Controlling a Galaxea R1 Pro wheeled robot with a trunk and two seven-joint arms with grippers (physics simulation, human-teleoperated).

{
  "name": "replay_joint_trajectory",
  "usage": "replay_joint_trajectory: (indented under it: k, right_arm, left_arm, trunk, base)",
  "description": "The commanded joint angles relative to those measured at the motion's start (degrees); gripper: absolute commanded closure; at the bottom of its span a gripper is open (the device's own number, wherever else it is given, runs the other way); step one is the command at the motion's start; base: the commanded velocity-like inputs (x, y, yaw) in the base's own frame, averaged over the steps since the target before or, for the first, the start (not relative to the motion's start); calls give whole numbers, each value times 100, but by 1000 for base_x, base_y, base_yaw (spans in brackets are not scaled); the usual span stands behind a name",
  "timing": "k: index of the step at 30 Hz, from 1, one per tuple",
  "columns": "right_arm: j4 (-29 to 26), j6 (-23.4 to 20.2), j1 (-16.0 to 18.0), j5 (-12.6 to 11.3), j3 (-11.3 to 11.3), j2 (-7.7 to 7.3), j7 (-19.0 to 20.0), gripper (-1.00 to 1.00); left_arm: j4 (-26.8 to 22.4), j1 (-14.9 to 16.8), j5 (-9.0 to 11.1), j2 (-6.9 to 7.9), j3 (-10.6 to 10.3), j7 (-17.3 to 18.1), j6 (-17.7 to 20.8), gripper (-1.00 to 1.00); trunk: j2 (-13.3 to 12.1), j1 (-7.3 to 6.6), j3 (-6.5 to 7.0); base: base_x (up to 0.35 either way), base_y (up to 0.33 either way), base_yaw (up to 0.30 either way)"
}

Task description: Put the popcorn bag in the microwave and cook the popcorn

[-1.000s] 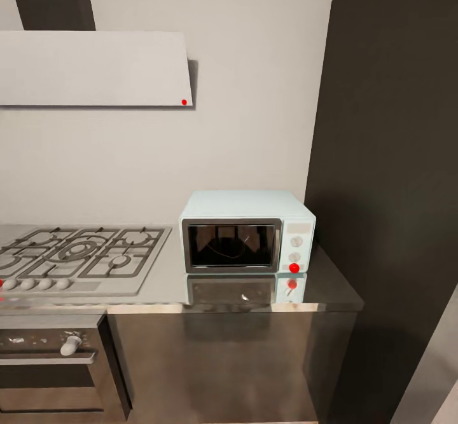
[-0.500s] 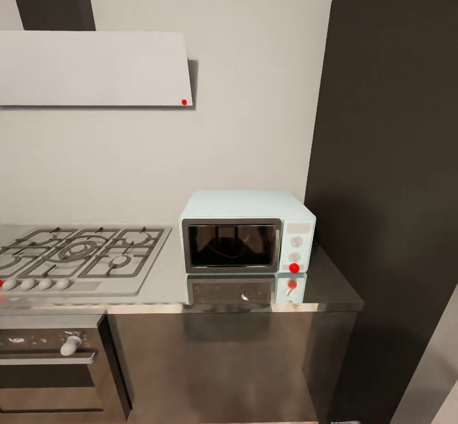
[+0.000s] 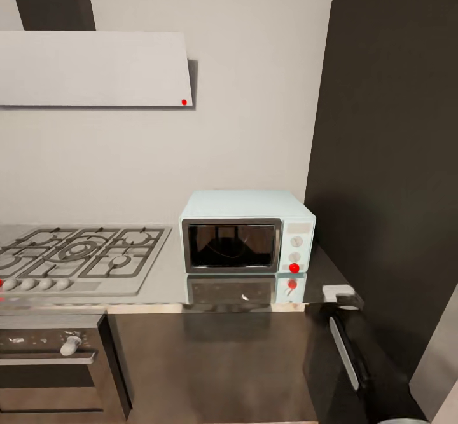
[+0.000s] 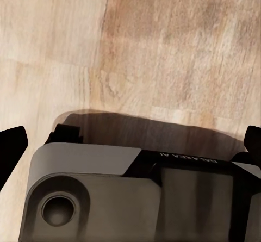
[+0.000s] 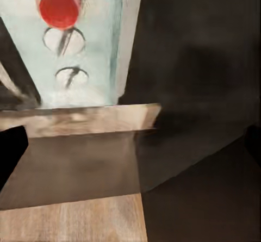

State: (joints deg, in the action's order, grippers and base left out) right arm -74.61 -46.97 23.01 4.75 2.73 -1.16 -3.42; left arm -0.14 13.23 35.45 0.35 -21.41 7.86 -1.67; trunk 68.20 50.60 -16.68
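Microwave: the microwave (image 3: 247,231) sits on the countertop (image 3: 168,278) at its right end, just right of the gas hob (image 3: 79,255); its dark glass door looks closed and a red knob (image 3: 294,267) shows low on its right panel.
Popcorn bag: nowhere on the stretch of worktop seen from the head, and I cannot tell whether it is behind the glass.
Right arm: the right arm (image 3: 346,354) is at the near right corner of the worktop; in its wrist view the red knob (image 5: 58,5) and two pale dials are close ahead.
Right gripper: only dark finger edges at the sides of the wrist view; spread apart and empty, as far as I can judge.
Left gripper: hangs over the wooden floor (image 4: 163,46), dark fingers (image 4: 12,147) set wide apart, nothing between them.
Risk one: the arm is close to the counter edge and the tall dark cabinet (image 3: 388,157); a hasty reach could clip either.
Risk two: nudging a dial instead of the intended knob would likely set the wrong thing.
Risk three: starting the heat with no bag inside would cook nothing.
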Motion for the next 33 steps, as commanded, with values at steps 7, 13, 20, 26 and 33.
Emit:
replay_joint_trajectory:
  k: [7, 13, 20, 26, 33]
  right_arm:
    - [-349, 261, 781, -59, 31, 117, 10, -100]
    - [-105, 1586, 793, -113, -6, 174, 64, -100]
    - [781, 2337, 793, -107, -3, 154, 87, -100]
    - [1008, 2384, 793, -121, 1, 152, 80, -100]
    - [1441, 2803, 793, -107, 2, 152, 79, -100]
  left_arm:
    - [5, 4, 52, 2, -48, 23, -30, -100]
    - [5, 4, 42, 6, -48, 71, -43, -100]
    - [5, 4, 41, 9, -48, 102, -44, -100]
    - [4, 4, 41, 9, -48, 102, -49, -100]
    - [-3, 4, 36, 8, -46, 53, -41, -100]
  trunk:
    - [4, 0, -8]
    - [4, 0, -8]
    - [4, 0, -8]
    - [4, 0, -8]
    - [4, 0, -8]
  base:
    - [0, 0, 0]
    - [0, 0, 0]
    - [0, 0, 0]
    - [0, 0, 0]
    - [10, 0, 0]
